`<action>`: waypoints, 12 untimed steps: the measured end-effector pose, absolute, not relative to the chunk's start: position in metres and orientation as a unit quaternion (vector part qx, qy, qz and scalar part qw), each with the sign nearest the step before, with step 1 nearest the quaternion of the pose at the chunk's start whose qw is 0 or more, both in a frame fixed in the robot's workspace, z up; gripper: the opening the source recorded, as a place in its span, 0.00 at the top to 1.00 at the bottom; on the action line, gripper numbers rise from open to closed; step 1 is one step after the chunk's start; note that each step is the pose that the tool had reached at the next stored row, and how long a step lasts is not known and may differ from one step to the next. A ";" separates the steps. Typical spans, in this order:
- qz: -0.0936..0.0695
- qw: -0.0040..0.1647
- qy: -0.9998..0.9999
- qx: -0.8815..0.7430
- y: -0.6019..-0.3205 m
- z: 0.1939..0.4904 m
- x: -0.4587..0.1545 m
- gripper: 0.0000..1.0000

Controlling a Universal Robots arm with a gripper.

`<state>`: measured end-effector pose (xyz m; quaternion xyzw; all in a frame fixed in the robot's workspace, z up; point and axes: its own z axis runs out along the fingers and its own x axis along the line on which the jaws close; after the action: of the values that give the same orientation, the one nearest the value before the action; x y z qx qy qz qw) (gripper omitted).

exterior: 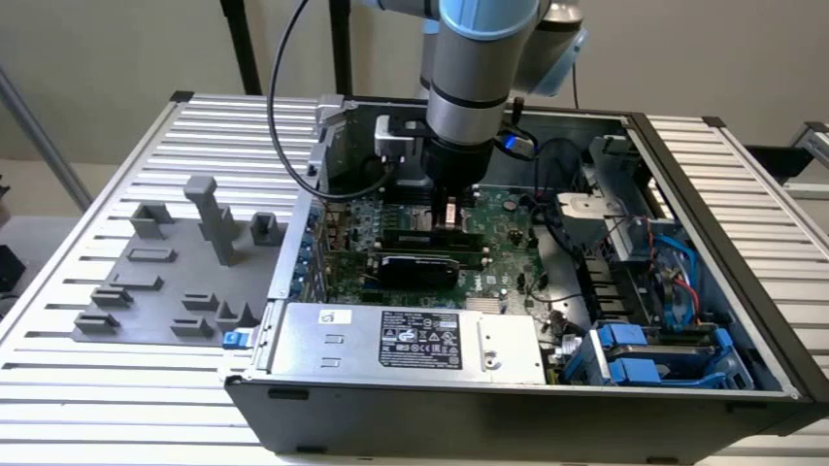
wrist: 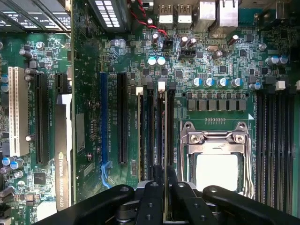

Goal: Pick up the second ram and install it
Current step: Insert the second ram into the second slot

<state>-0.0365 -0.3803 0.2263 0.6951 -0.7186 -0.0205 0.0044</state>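
My gripper (wrist: 161,171) is down inside the open computer case (exterior: 719,228), over the green motherboard (wrist: 215,61). Its two black fingers (wrist: 153,187) are shut on the second ram (wrist: 161,126), a thin stick seen edge-on that runs along a memory slot next to the processor socket (wrist: 216,161). A white tab marks the stick's far end. One slot over lies another thin stick (wrist: 140,131), also with a white tab. In the exterior view the gripper (exterior: 447,209) stands upright over the middle of the board, just behind a black card (exterior: 414,267).
The black NVIDIA card (wrist: 63,154) stands in an expansion slot beside the memory slots. A metal power supply (exterior: 408,340) fills the case front, with blue drive bays (exterior: 647,359) and cables at the exterior view's right. A grey fixture plate (exterior: 169,282) lies outside the case on the slatted table.
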 end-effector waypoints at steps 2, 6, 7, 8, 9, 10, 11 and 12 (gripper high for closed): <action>-0.020 0.004 -0.719 0.695 -0.380 0.226 -0.036 1.00; -0.020 0.004 -0.718 0.695 -0.381 0.226 -0.037 1.00; -0.020 0.004 -0.718 0.695 -0.381 0.226 -0.037 1.00; -0.020 0.004 -0.718 0.696 -0.381 0.226 -0.037 1.00; -0.020 0.004 -0.718 0.696 -0.381 0.226 -0.037 1.00; -0.020 0.004 -0.718 0.696 -0.381 0.226 -0.037 1.00; -0.020 0.004 -0.718 0.696 -0.381 0.226 -0.037 1.00; -0.020 0.004 -0.717 0.696 -0.382 0.226 -0.037 1.00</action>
<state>-0.0365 -0.3816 0.2262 0.6964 -0.7174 -0.0204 0.0044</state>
